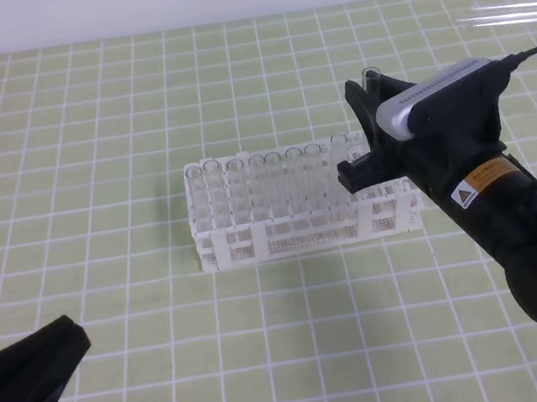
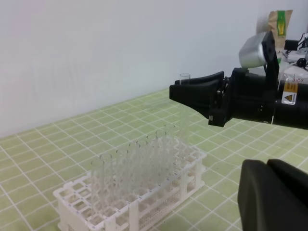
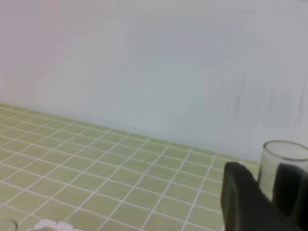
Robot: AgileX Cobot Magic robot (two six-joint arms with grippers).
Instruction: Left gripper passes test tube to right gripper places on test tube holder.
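Exterior high view: right pincer (image 1: 371, 130) hangs over the right end of the test tube holder (image 1: 304, 224), its two black fingers clamped on the test tube (image 1: 369, 76), whose open rim pokes up above them. Tube stands roughly upright, lower part hidden behind the fingers and the rack's other tubes; cannot tell whether its bottom is already in a hole. Holder sits mid-counter (image 1: 87, 137) on green grid cloth, front row filled with clear tubes. Left pincer (image 1: 62, 343) is low at the near left corner, well apart from the rack, fingers pressed together with nothing between them. Two more clear tubes (image 1: 514, 15) lie flat at the far right edge. Left wrist view: right pincer (image 2: 185, 91) comes in from the right above the holder (image 2: 130, 202), tube rim (image 2: 185, 76) showing above the fingers. Right wrist view: tube rim (image 3: 285, 161) sits between the dark fingers (image 3: 240, 197), close to the lens.
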